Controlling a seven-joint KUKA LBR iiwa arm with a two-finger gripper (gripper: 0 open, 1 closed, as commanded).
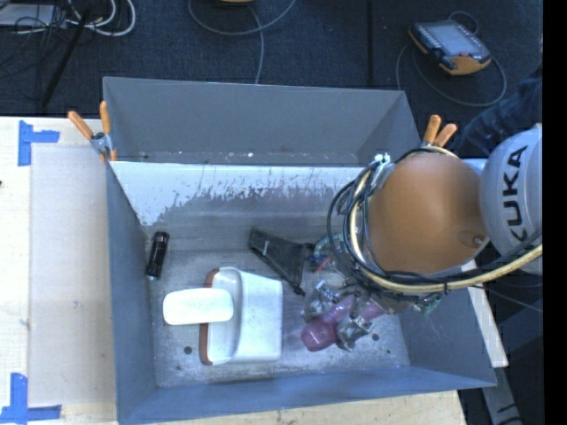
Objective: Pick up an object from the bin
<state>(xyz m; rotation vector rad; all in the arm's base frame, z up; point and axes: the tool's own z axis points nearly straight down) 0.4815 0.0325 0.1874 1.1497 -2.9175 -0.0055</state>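
Fingers (354,326) hang at lower centre-right of the bin (248,140), just beside a mauve rounded thing (314,335); apart or clamped, I cannot tell.

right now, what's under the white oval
The white oval lies partly on a white box with a brown rim. Whatever lies beneath that box is covered.

White arm (518,204) in from right, orange-covered wrist (423,212) angled downward; gripper (344,315) low beneath it
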